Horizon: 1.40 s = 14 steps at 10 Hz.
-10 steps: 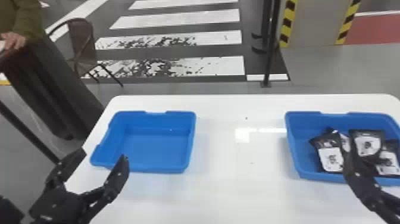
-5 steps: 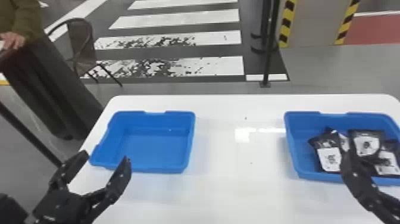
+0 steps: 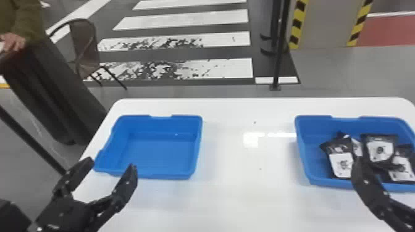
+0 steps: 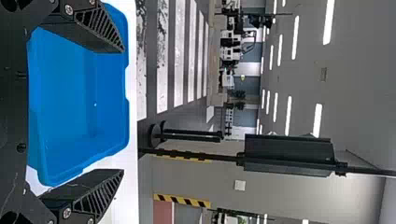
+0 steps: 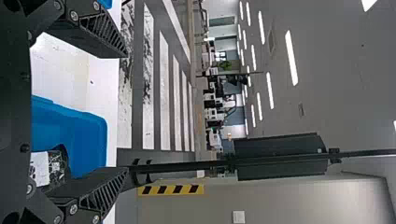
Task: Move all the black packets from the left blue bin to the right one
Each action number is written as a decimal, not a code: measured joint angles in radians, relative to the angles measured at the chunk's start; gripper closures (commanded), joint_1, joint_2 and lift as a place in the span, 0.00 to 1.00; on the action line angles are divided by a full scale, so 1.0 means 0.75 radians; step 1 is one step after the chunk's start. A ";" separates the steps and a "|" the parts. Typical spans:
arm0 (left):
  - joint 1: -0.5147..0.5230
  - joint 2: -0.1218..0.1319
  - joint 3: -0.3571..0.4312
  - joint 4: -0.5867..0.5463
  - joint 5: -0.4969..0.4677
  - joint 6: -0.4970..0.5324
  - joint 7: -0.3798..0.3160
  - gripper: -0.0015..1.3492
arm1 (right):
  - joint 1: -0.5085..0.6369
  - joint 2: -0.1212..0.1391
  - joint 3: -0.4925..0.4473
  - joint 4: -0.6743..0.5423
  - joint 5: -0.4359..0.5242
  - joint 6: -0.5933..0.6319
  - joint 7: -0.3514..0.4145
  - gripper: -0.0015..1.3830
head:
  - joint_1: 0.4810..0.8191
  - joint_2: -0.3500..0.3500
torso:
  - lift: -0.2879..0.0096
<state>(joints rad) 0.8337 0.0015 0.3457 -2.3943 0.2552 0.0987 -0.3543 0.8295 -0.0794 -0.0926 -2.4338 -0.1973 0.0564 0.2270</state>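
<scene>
- Black packets (image 3: 341, 163): at least four, piled in the right bin (image 3: 312, 151), just past the right pincer (image 5: 126, 113). Labels mostly up, some overlap.
- Right pincer: spread, nothing between the fingers. In the head view one finger cuts across the pile; it's well above the packets, not touching.
- Left pincer (image 3: 111, 164): spread too, holding nothing, at the near side of the left bin (image 3: 160, 152). Both wrist views confirm the gaps.
- Just changed: nothing, left pincer has stayed put over the last second, fingers as far apart as before in the head view. Pile looks the same as in the earlier frames. Reads as a pause, not a pick.
- Left bin: directly beyond the left pincer, no packets seen in it. So transfer looks done, my call.
- Next: hold the right pincer still, well above the pile, then back both away. That finger is too high to snag a pouch or the bin wall.
- Table (image 3: 237, 200): white top, runs between the pincers and past both bins.
- Farther out: chair (image 3: 85, 46) beyond the left pincer, post (image 3: 280, 55) past the far table edge.
</scene>
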 measured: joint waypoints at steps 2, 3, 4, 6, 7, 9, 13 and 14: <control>0.001 0.000 -0.001 0.000 0.003 0.006 0.000 0.09 | 0.000 -0.001 0.001 0.000 -0.003 0.000 0.000 0.12 | 0.63 0.72 | 0.50; 0.002 0.000 -0.001 0.001 0.008 0.011 0.000 0.09 | 0.000 -0.002 0.001 0.000 -0.006 0.000 0.000 0.12 | 0.63 0.72 | 0.50; 0.003 0.000 -0.001 0.002 0.012 0.013 0.000 0.09 | 0.000 -0.002 0.001 0.000 -0.007 0.000 0.000 0.12 | 0.63 0.72 | 0.50; 0.004 0.000 -0.001 0.003 0.013 0.015 0.000 0.09 | 0.000 -0.002 0.001 0.000 -0.009 0.000 0.000 0.12 | 0.63 0.72 | 0.50; 0.004 0.000 -0.001 0.003 0.014 0.017 0.000 0.09 | 0.000 -0.002 0.001 0.000 -0.011 0.000 0.000 0.12 | 0.63 0.72 | 0.50; 0.004 0.000 -0.003 0.006 0.020 0.019 0.000 0.09 | 0.000 -0.002 0.001 0.003 -0.015 0.000 0.000 0.12 | 0.63 0.72 | 0.50; 0.004 0.000 -0.004 0.010 0.026 0.019 0.000 0.09 | 0.000 -0.002 0.003 0.004 -0.017 0.000 0.000 0.12 | 0.63 0.72 | 0.50; 0.004 0.000 -0.004 0.010 0.027 0.019 0.000 0.09 | 0.000 -0.003 0.003 0.004 -0.018 0.000 0.000 0.12 | 0.63 0.72 | 0.50</control>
<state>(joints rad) 0.8369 0.0015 0.3430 -2.3868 0.2752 0.1128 -0.3543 0.8295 -0.0813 -0.0904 -2.4310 -0.2107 0.0564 0.2270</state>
